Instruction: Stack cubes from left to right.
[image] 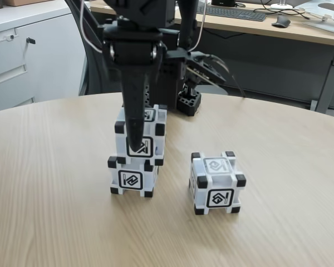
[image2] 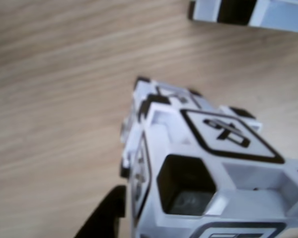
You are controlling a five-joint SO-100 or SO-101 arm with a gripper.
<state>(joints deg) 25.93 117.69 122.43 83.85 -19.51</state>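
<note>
Two cubes already stacked at left in the fixed view, gripper (image: 134,146) open around the top cube (image: 145,135) over the bottom cube (image: 132,177), third cube (image: 217,182) waiting to its right.

The gripper (image: 136,139) is open around the upper cube (image: 142,135), which sits on a lower cube (image: 132,176) beneath the jaws. A third cube (image: 217,182) stands apart to their right.

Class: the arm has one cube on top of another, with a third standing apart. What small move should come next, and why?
Probably lift the open gripper clear: the top cube already sits on the bottom cube, slightly offset. The third cube waits on the table to the right in the fixed view.
</note>
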